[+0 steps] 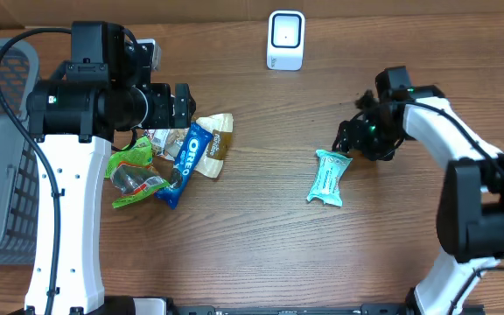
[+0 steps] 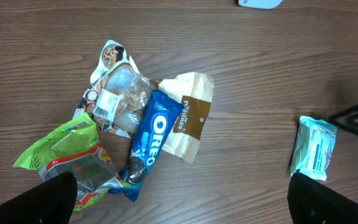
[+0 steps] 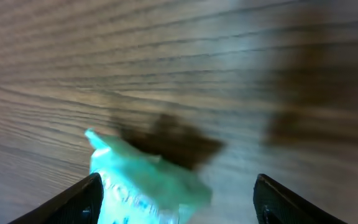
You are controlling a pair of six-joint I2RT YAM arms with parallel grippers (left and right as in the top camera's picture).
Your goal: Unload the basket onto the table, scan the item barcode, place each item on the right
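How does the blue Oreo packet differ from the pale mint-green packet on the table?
The blue Oreo packet is long and narrow; the pale mint-green packet is shorter and broader. The Oreo packet lies in a heap, overlapping other wrappers; the mint-green one lies alone on the bare wooden table. Both lie flat, unheld.

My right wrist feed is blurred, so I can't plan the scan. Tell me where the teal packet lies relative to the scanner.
Observer: The teal packet lies flat mid-table; the white scanner stands beyond it at the far edge.
Operator: Report the right gripper.
Observer: The right gripper is open over the packet's far end.
Operator: Now the left arm.
Observer: The left gripper is open above a snack pile with an Oreo pack on it.
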